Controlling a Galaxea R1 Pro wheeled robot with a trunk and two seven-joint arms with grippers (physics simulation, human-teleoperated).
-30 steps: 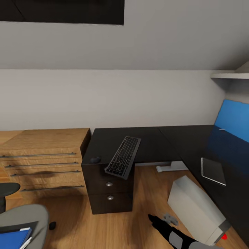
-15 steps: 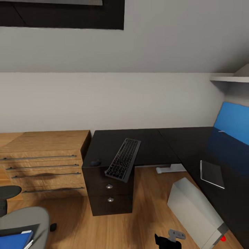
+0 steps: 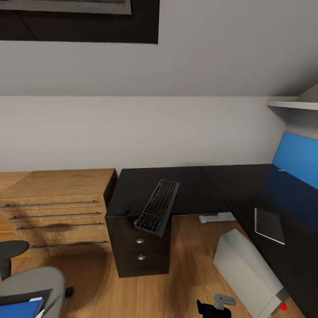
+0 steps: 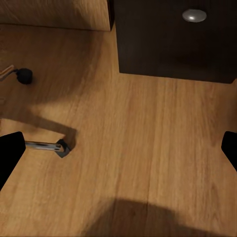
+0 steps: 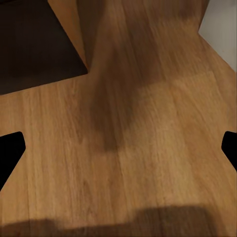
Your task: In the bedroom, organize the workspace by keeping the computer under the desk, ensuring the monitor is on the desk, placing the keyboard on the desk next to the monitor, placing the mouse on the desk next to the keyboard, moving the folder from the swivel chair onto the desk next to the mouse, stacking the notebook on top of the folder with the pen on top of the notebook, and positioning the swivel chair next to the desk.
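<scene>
A black keyboard (image 3: 157, 206) lies slanted on the black L-shaped desk (image 3: 194, 185), and its near end overhangs the edge. The dark mouse (image 3: 122, 211) sits just to its left on the desk corner. A long blue panel (image 3: 297, 164) stands on the desk at far right. The pale grey computer (image 3: 248, 268) stands upright on the floor beside the desk. At bottom left, the grey swivel chair (image 3: 34, 285) carries the blue folder (image 3: 20, 308). My right gripper (image 3: 215, 306) hangs low over the floor, open (image 5: 118, 148). My left gripper (image 4: 118, 155) is open above bare floor.
A wooden dresser (image 3: 57, 205) stands against the desk's drawer unit (image 3: 140, 247). A flat dark slab with a pale rim (image 3: 269, 226) lies on the desk's right wing. A chair caster (image 4: 23, 75) and chair leg (image 4: 47, 145) are near my left gripper. A shelf (image 3: 293, 104) sits high on the right.
The camera has tilted up a little, so the scene sits lower. My right arm has drawn back toward the bottom edge and shows less.
</scene>
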